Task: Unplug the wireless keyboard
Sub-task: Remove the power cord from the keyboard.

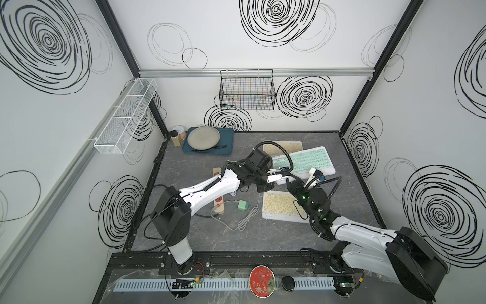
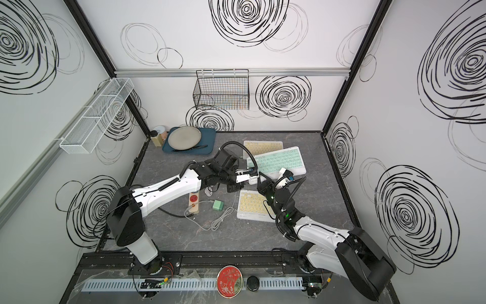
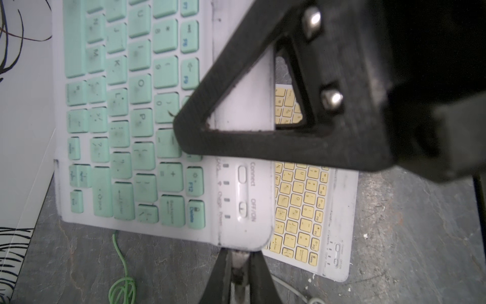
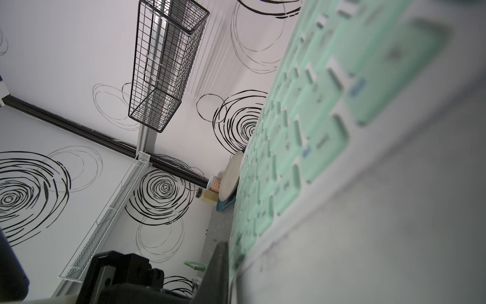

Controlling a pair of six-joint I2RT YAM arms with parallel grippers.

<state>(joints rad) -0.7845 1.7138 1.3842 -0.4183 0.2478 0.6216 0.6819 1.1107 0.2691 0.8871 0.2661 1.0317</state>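
Robot lab cell, swirl-printed wall panels (image 1: 263, 39); black frame posts (image 1: 120, 39), left arm (image 1: 210, 189) and right arm (image 1: 363, 231) mounted on base rail (image 1: 249, 259)

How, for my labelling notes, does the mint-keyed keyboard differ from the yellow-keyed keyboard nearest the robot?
The mint keyboard has green keys and looks longer; the near yellow keyboard, yellow keys. The mint one is held up askew by the right gripper, in front of the far yellow keyboard; the near one lies flat on the table. The left gripper pinches a plug at the mint one's end only. Both bodies are white.
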